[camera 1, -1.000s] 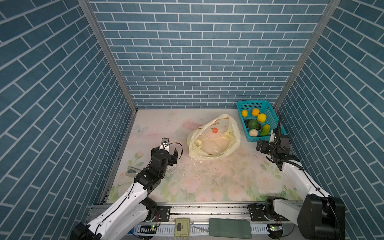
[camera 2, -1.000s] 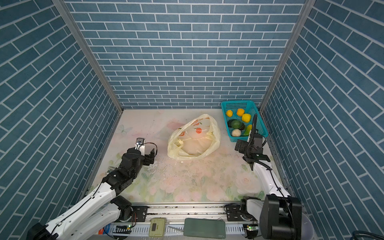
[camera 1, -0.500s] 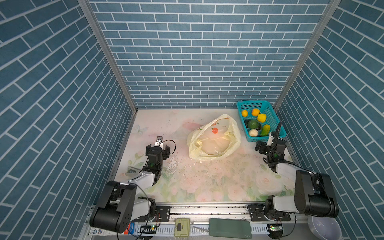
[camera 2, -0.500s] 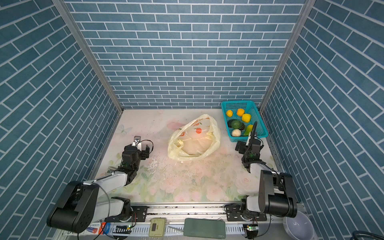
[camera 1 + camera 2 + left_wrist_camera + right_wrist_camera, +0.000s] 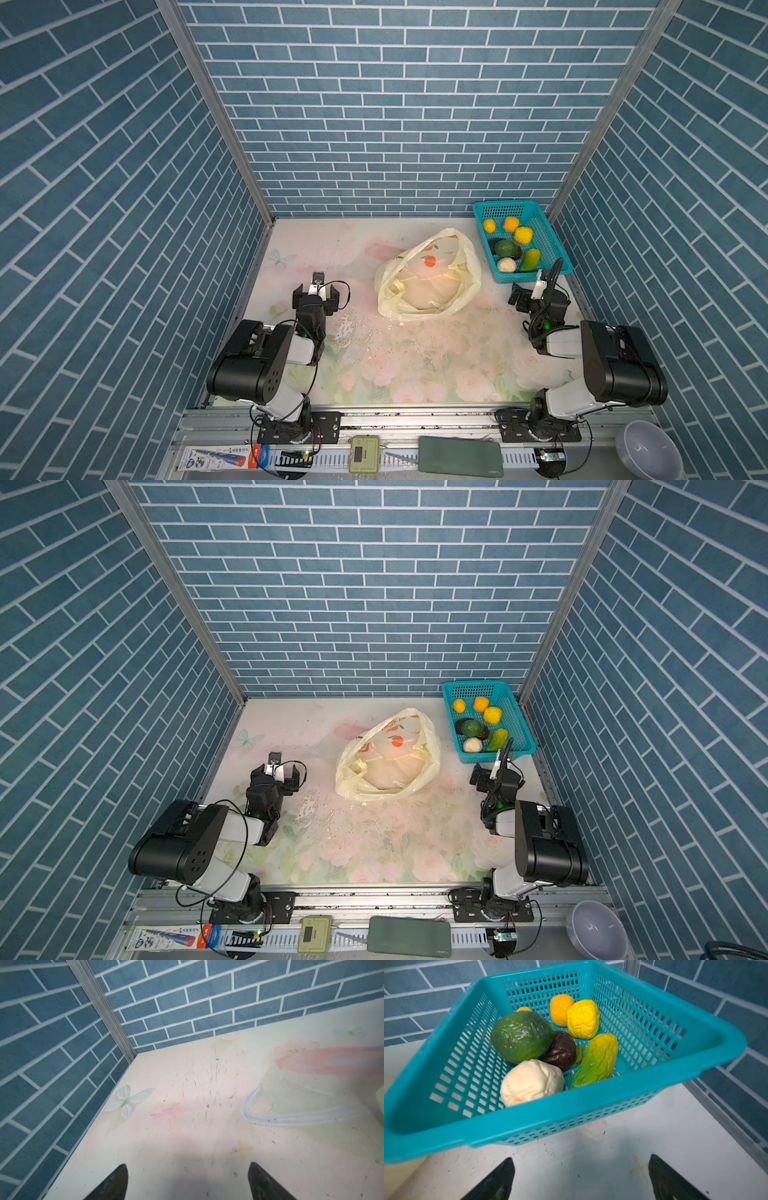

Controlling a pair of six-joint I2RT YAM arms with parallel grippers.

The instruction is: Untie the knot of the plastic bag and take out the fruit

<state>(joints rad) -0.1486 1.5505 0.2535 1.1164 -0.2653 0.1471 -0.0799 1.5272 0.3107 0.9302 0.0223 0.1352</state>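
On the pale floral-printed table [image 5: 415, 365], biggest change first: both black-and-white arms have folded back from their stretched-out reach of a second ago. The left arm [image 5: 257, 365] and right arm [image 5: 615, 365] now sit hunched over their bases.

Bag: the thin, translucent pale yellow plastic bag [image 5: 428, 282] with orange-red prints has not moved. It lies mid-table, slumped and slack, well apart from both arms. No bunched knot shows anywhere on it, so I read it as undone (handle strips too crumpled to trace). Nothing inside reads as a solid piece.

Basket: the teal perforated plastic basket [image 5: 511, 204] is unchanged in the far right corner, near the bag.

Contents: the small round and oval fruit [image 5: 522, 1036] all lies in the basket. I count seven pieces: green, dark brown, cream, two yellow, orange, yellow-green. None is on the table and none is in either tool.

Tools: the left tool [image 5: 187, 1167] has its jaws spread wide and empty over bare table, facing the far left corner. The right tool [image 5: 581, 1158] has its jaws fully apart and empty, just short of the basket's near rim.

Judgement: the retreat with empty tools and a slack bag suggests the task is done and the arms are parking.
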